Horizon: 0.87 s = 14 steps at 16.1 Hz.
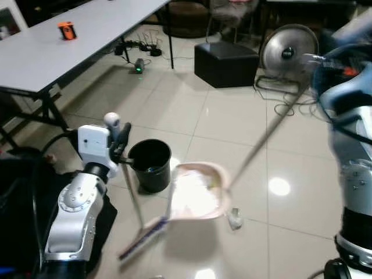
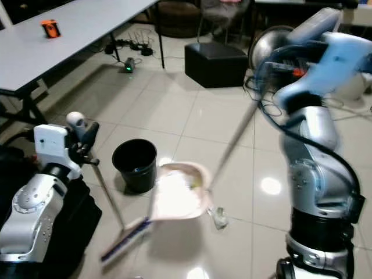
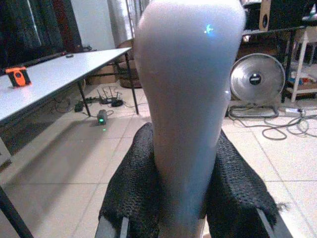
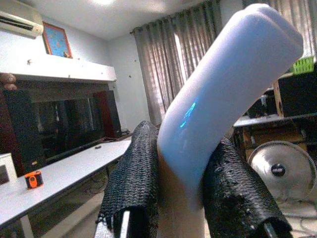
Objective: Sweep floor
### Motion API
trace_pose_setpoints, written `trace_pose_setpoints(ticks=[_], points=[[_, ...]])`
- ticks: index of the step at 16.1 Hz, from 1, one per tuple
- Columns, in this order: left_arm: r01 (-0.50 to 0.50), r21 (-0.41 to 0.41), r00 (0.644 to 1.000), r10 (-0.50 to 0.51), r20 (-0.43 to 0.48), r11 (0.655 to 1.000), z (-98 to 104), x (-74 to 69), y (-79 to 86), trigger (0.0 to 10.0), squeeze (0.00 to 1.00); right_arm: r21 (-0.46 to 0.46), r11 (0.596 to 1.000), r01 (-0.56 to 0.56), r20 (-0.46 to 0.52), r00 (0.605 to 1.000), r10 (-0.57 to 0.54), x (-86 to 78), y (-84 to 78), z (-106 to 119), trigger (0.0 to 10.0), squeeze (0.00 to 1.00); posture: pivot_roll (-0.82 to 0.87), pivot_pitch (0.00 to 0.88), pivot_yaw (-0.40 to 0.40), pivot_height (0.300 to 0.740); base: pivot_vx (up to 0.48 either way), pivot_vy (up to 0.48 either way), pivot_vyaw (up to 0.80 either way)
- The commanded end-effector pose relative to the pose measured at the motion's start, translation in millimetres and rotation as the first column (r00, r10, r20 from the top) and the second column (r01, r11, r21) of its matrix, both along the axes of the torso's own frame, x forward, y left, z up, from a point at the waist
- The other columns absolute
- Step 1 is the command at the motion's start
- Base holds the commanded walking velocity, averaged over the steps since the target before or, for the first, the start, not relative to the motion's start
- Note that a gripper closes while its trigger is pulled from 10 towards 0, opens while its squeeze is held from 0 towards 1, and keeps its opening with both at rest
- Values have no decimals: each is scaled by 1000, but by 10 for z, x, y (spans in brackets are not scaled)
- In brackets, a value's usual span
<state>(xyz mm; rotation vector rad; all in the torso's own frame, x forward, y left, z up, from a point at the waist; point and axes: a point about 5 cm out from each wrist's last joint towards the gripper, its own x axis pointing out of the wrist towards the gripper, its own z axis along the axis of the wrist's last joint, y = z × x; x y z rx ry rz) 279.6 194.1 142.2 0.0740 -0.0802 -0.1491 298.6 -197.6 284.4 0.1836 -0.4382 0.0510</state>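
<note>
Centre frame: left gripper (image 1: pixel 120 146) clamps the thin grey broom (image 1: pixel 139 224), right gripper (image 4: pixel 183 198) the long-handled pink dustpan (image 1: pixel 199 192); best kept level beside the black round bin (image 1: pixel 150 164).

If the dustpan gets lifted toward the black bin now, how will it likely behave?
The dustpan holds some loose litter, so tilting probably spills it. Its long thin handle, gripped at the far top by the right end effector, likely lets the pan swing. It seems light plastic.

Black bin (image 1: pixel 150 164); pinkish dustpan (image 1: pixel 197 192); white table (image 1: pixel 70 40); orange object (image 1: pixel 67 30); cream tiles (image 1: pixel 174 110).
</note>
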Motion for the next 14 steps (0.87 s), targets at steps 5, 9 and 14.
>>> trace_pose_setpoints(ticks=[5, 9, 14], points=[[-2, -18, 1000, 2, 20, 1000, 78, 9, -29, 10000, 0, -22, 1000, 11, 25, 1000, -10, -3, -36, 133, 10000, 0, 29, 0, 52, 740, 367, 0, 0], [-7, -24, 1000, 8, 11, 1000, 52, -33, -5, 10000, 0, -30, 1000, -2, 24, 1000, 2, 19, -18, 154, 10000, 0, 27, 0, 55, 740, 369, 0, 100], [-2, -15, 1000, 2, 0, 1000, 32, -35, -7, 10000, 0, -2, 1000, 2, 33, 999, -2, 20, -41, 161, 10000, 0, 27, 0, 57, 740, 371, 0, 0]])
